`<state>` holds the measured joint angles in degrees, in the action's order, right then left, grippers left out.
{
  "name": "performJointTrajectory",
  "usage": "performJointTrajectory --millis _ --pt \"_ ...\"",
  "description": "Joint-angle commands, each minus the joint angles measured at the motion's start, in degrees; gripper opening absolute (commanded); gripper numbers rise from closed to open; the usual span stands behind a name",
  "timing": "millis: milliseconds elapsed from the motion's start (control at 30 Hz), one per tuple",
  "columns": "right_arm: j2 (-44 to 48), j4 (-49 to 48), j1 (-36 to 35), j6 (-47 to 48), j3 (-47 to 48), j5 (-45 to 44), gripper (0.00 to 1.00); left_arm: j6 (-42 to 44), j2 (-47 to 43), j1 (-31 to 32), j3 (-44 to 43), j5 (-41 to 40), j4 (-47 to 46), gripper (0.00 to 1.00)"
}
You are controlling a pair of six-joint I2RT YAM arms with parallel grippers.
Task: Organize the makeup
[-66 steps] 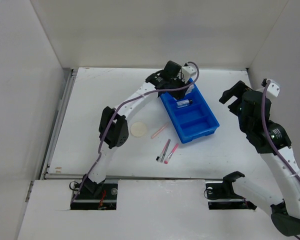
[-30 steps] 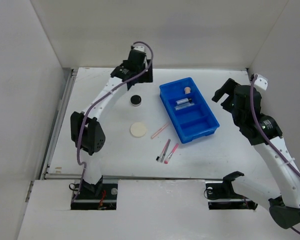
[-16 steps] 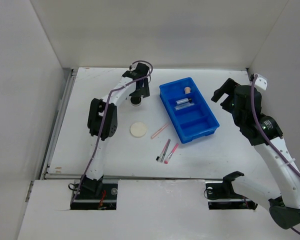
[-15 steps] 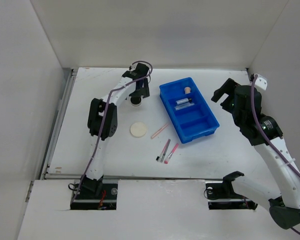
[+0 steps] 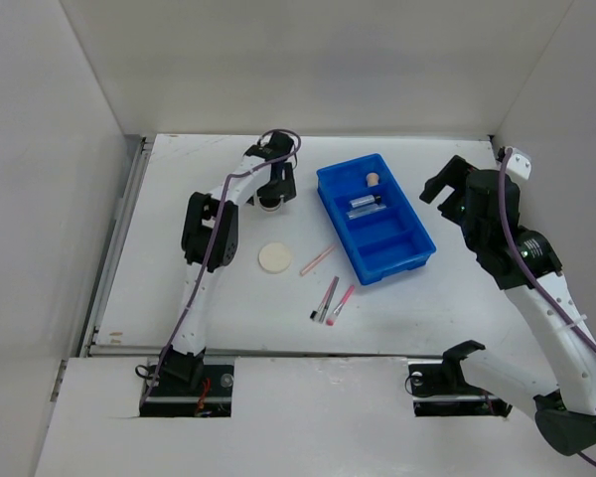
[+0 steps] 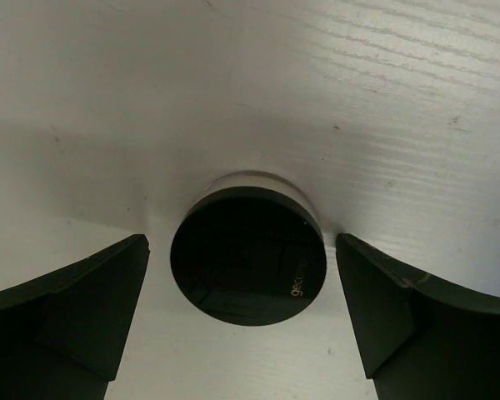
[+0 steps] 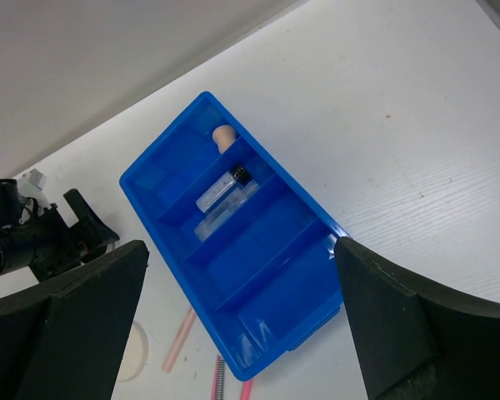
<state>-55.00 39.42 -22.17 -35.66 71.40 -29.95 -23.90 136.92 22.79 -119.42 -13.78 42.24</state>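
The black round compact [image 6: 248, 254] stands on the white table, and my left gripper [image 6: 242, 279] is open around it, one finger [image 6: 75, 312] on each side with a gap to both. In the top view the left gripper [image 5: 273, 193] hides most of the compact, left of the blue tray [image 5: 389, 244]. The cream round puff [image 5: 274, 257] and the thin pink and dark pencils [image 5: 328, 297] lie on the table nearer me. A clear black-capped tube [image 7: 227, 187] and a clear case [image 7: 219, 218] lie in the tray [image 7: 292, 258]. My right gripper [image 7: 242, 283] hangs open and empty to the right of the tray.
A small cream piece [image 7: 223, 135] sits in the tray's far compartment. One pale pink pencil [image 5: 318, 259] lies apart between the puff and the tray. White walls close the table at the back and both sides.
My left gripper has come from over the blue tray down over the black compact and now straddles it. The right arm has hardly moved.
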Motion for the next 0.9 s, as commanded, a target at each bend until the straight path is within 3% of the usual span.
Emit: performJointTrajectory --millis 0,100,333,433,633,867 --pt "1.0 -1.4 0.3 -0.4 0.5 -0.2 1.00 -0.4 0.7 -0.5 -3.9 0.2 0.2 0.92" --pt "1.0 -1.4 0.3 -0.4 1.0 -0.8 1.00 0.1 1.4 -0.5 -3.9 0.2 0.7 0.85" --pt "1.5 -0.8 0.3 -0.4 1.0 -0.8 1.00 1.2 -3.8 -0.5 0.4 0.2 -1.1 0.32" --pt "1.5 -0.8 0.3 -0.4 1.0 -1.3 1.00 2.1 -10.1 -0.5 3.9 1.4 -1.8 0.24" --pt "1.0 -0.8 0.3 -0.9 1.6 -1.9 1.00 9.2 -22.6 5.8 9.0 6.1 -1.8 0.22" --pt "2.1 -0.8 0.3 -2.1 0.5 -1.3 1.00 11.5 -21.2 14.9 2.4 16.8 -0.1 0.22"
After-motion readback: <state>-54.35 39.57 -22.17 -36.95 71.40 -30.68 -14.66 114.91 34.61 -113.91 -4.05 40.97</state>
